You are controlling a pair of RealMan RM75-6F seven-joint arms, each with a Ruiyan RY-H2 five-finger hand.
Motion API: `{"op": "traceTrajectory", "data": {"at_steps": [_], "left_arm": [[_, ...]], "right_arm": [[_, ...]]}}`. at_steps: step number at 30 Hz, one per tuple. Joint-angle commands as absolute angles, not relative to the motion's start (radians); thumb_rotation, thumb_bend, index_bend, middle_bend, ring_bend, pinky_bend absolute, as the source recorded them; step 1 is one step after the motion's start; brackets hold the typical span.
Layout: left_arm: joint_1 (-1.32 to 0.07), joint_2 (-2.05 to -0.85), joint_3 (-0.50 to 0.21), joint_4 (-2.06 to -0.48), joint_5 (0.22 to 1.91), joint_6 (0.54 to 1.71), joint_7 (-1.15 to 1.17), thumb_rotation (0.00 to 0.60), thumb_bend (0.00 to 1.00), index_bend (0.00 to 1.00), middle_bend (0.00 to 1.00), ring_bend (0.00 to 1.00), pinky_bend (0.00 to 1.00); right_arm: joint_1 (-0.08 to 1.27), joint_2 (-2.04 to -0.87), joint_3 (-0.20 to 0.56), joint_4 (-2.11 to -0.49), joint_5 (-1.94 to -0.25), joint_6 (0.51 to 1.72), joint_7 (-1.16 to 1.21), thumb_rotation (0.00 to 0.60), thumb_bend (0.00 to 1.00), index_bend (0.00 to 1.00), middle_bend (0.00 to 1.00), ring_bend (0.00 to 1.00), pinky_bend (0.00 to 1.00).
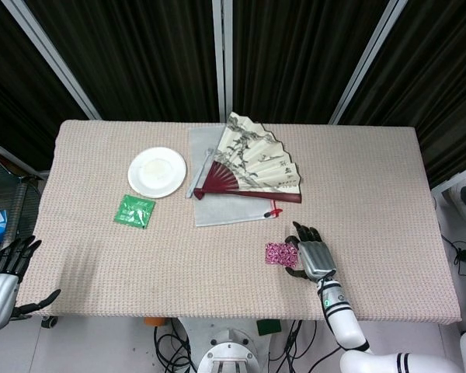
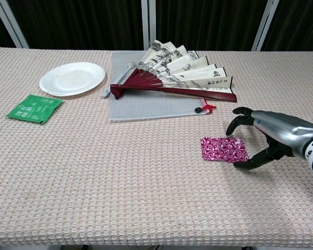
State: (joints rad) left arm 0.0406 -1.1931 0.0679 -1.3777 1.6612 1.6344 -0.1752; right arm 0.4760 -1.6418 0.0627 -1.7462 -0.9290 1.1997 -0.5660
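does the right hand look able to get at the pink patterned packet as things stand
Probably yes. The right hand sits just beside the pink patterned packet, its fingers spread and empty, and the packet lies flat on the bare table cloth with nothing between them. The folding fan lies well behind.

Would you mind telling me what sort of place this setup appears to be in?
Probably a lab or studio recording station, not a home: a cloth-covered table stands before dark curtains framed by metal poles, loose cables trail beneath it, and props such as a folding fan and a white plate are laid out.
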Motion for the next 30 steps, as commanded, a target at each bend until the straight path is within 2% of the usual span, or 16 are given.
{"op": "traceTrajectory", "data": {"at_steps": [1,10,15,20,26,30], "left_arm": [[0.041,-1.193,0.068,-1.378,1.661,1.634,-0.175,0.364,0.12,0.07,0.04,0.00,0.13],[0.040,-1.194,0.067,-1.378,1.658,1.631,-0.174,0.365,0.12,0.07,0.04,0.00,0.13],[0.039,-1.196,0.068,-1.374,1.658,1.628,-0.176,0.365,0.12,0.07,0.04,0.00,0.13],[0.042,-1.197,0.069,-1.369,1.657,1.631,-0.181,0.365,0.12,0.07,0.04,0.00,0.13],[0.044,-1.201,0.070,-1.363,1.658,1.632,-0.184,0.364,0.12,0.07,0.04,0.00,0.13],[0.044,-1.201,0.070,-1.363,1.657,1.633,-0.185,0.364,0.12,0.07,0.04,0.00,0.13]], "right_arm": [[0.476,-1.643,0.069,-1.740,-0.921,1.193,-0.558,0.589,0.48,0.31,0.00,0.00,0.00],[0.479,-1.652,0.075,-1.722,-0.913,1.183,-0.558,0.590,0.48,0.31,0.00,0.00,0.00],[0.476,-1.657,0.073,-1.714,-0.923,1.186,-0.553,0.589,0.48,0.36,0.00,0.00,0.00],[0.471,-1.660,0.071,-1.715,-0.931,1.193,-0.552,0.587,0.51,0.41,0.00,0.00,0.00],[0.470,-1.664,0.072,-1.713,-0.930,1.191,-0.553,0.589,0.57,0.42,0.00,0.00,0.00],[0.470,-1.659,0.071,-1.715,-0.930,1.187,-0.556,0.590,0.53,0.42,0.00,0.00,0.00]]}}
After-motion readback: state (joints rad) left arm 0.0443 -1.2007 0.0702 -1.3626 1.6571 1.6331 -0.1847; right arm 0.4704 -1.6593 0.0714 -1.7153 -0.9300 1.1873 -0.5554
